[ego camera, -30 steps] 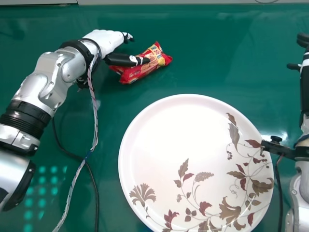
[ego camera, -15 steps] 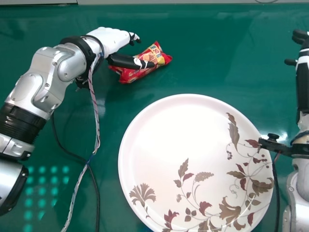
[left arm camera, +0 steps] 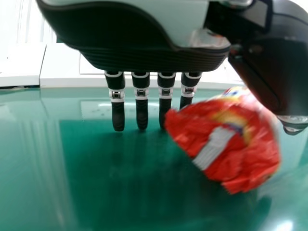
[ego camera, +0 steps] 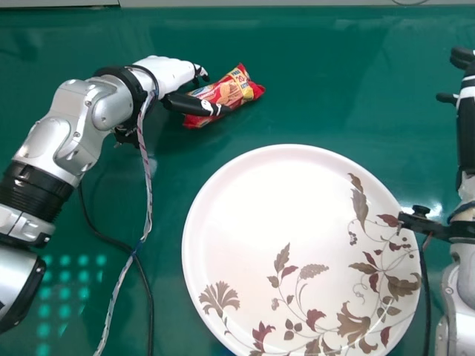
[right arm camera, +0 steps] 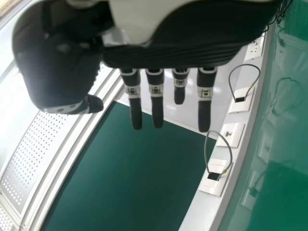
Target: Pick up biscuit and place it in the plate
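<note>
My left hand [ego camera: 169, 73] is at the biscuit packet's left end in the head view, its thumb across the near side of the red biscuit packet [ego camera: 231, 90]. The left wrist view has the left hand [left arm camera: 141, 103] with straight fingers, and the packet [left arm camera: 236, 144] lies between them and the thumb, not gripped. A large white plate [ego camera: 282, 200] with a leaf pattern stands nearer and to the right of the packet. At the right edge is my right hand [ego camera: 466, 111], idle; its fingers [right arm camera: 157, 103] hang straight in the right wrist view.
The green table [ego camera: 334, 89] runs behind the plate. Loose cables [ego camera: 141, 178] hang from my left forearm onto the table. White wall sockets with looped grey cords [right arm camera: 216, 178] line an edge in the right wrist view.
My left hand first moved a little right along the packet, then back left and slightly nearer, uncovering more of the wrapper. The right hand shifted slightly before settling; packet and plate stayed put.
</note>
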`<action>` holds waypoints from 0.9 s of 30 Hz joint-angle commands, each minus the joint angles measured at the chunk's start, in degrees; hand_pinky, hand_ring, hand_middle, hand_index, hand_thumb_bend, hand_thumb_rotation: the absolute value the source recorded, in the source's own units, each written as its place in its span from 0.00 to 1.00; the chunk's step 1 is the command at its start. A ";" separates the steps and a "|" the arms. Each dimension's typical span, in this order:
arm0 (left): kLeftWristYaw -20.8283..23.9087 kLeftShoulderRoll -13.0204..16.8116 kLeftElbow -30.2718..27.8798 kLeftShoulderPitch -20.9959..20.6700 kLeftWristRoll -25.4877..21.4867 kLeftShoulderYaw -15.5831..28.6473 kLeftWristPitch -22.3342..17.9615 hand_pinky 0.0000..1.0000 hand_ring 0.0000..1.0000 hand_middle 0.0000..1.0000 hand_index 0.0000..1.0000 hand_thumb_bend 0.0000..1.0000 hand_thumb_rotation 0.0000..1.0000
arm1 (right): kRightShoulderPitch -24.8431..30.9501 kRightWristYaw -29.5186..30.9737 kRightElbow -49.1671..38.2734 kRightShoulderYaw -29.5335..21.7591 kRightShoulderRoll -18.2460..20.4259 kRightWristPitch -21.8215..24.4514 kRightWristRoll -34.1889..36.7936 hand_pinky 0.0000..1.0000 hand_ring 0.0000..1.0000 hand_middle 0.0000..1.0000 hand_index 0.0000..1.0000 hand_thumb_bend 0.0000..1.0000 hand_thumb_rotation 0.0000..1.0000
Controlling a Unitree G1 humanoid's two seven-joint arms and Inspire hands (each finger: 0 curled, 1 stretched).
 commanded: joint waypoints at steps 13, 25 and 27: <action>1.40 -3.30 11.30 -5.05 4.54 -5.35 -0.08 0.86 0.90 0.93 0.94 1.00 0.70 | 1.95 -0.19 -2.76 -0.55 0.30 1.41 -0.13 0.69 0.83 0.85 0.82 0.51 0.47; -0.30 -4.36 15.85 -9.82 12.38 -14.65 -5.27 0.79 0.80 0.78 0.83 1.00 0.64 | 2.22 -0.84 -4.40 0.27 1.40 3.07 -1.30 0.68 0.82 0.84 0.81 0.51 0.46; -0.06 -4.69 16.74 -10.25 13.96 -16.45 -6.44 0.75 0.75 0.73 0.78 0.97 0.61 | 2.25 -0.92 -4.48 0.38 1.40 3.06 -1.66 0.68 0.83 0.85 0.81 0.51 0.46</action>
